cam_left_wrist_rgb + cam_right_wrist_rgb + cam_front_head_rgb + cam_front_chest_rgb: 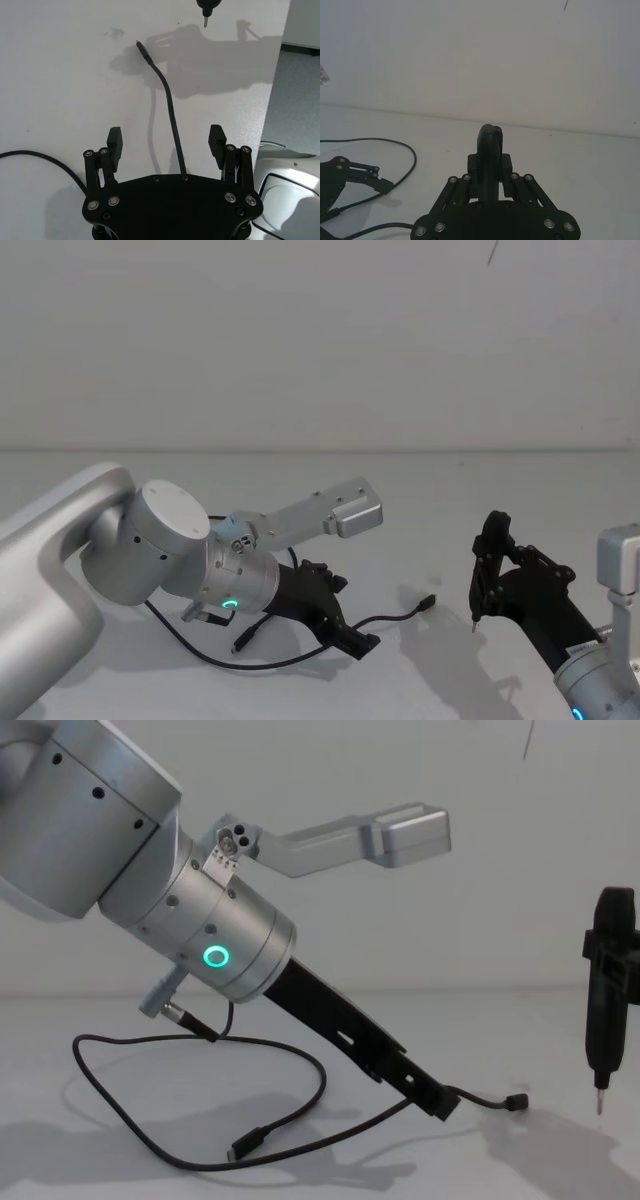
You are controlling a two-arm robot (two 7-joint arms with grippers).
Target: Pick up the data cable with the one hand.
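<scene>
Plain white surface point(450, 540) in front of a pale wall point(300, 340), with one data cable point(172, 125) and two robot claws.

The left claw point(165, 132), black and angular on a thick silver wrist with a green ring light, slants down until its tip is at the surface. Its two fingers point(115, 142) are spread wide. The cable runs straight out between them, touching neither, so the claw holds nothing.

The cable is long, thin and black, with two small plugs. The stretch between the fingers lies along the claw's own line. Its plug point(427, 602) points right, toward the right claw. The rest curves back left in one broad loop on the surface beneath the silver wrist. The second plug point(243, 1148) lies nearer the robot, left of the claw tip.

The right claw point(476, 615) hangs upright to the right, fingers closed on a black pen-like tool, its small metal tip pointing down above the surface.
</scene>
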